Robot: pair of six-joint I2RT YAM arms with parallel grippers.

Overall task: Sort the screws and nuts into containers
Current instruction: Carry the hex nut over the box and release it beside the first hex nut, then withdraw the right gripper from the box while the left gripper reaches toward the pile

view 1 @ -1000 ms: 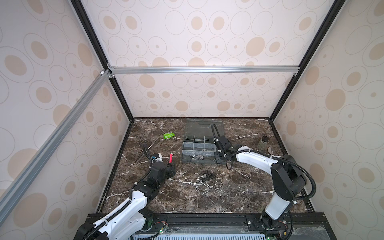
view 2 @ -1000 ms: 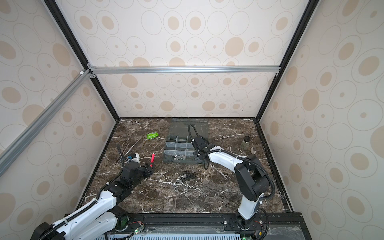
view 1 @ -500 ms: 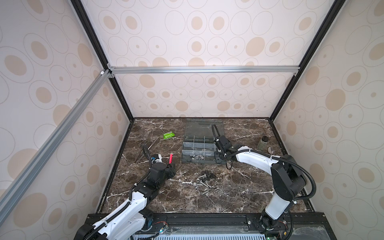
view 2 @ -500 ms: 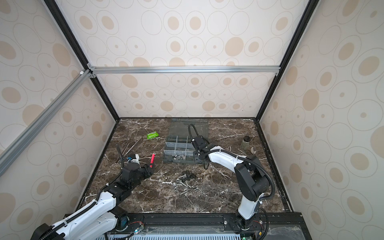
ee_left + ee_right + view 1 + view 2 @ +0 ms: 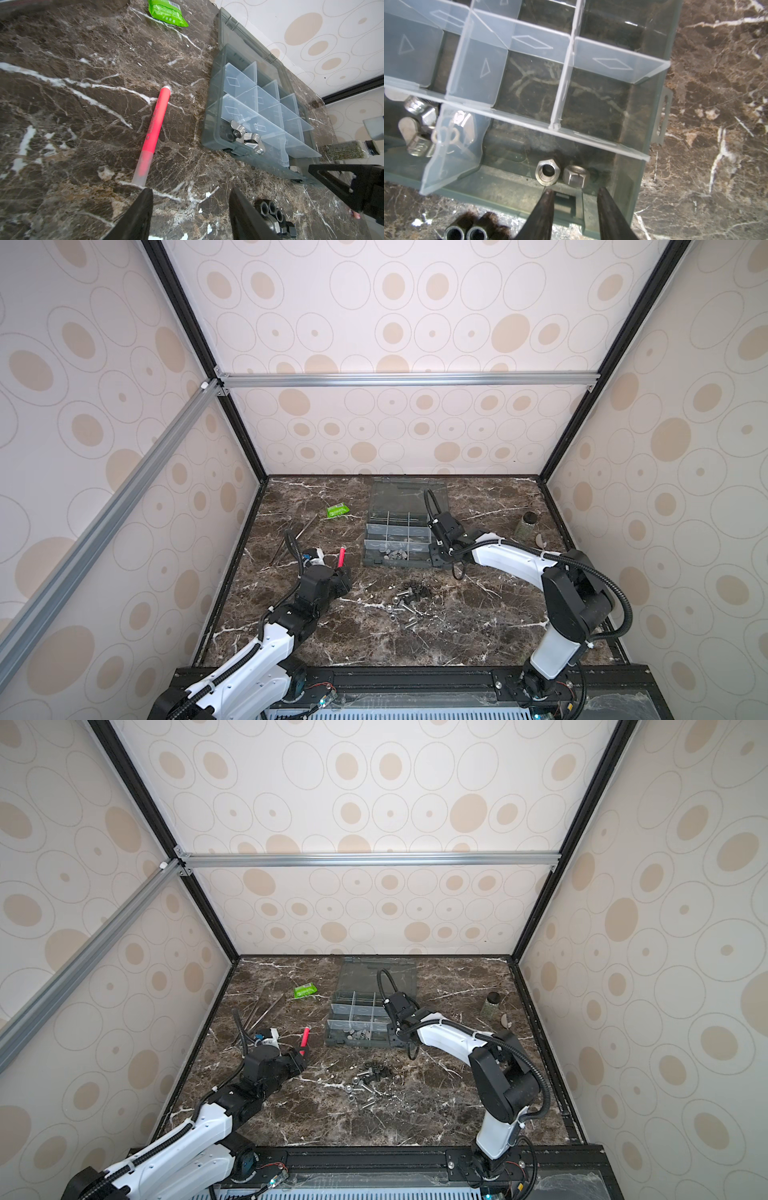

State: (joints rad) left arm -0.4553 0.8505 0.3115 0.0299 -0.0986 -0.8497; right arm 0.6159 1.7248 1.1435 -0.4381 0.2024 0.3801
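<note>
Two silver nuts by right jaws, apart, empty; left jaws apart too, black nuts half-hidden.

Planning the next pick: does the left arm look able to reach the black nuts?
Probably yes: the open left gripper hovers right beside the black nuts, with the parts tray close behind them.

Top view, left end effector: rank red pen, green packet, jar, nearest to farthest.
1. Red pen: just beyond the left end effector, its near end by the fingertips.
2. Green packet: farther back on the same left side.
3. Jar: far across the table, by the right wall.
</note>
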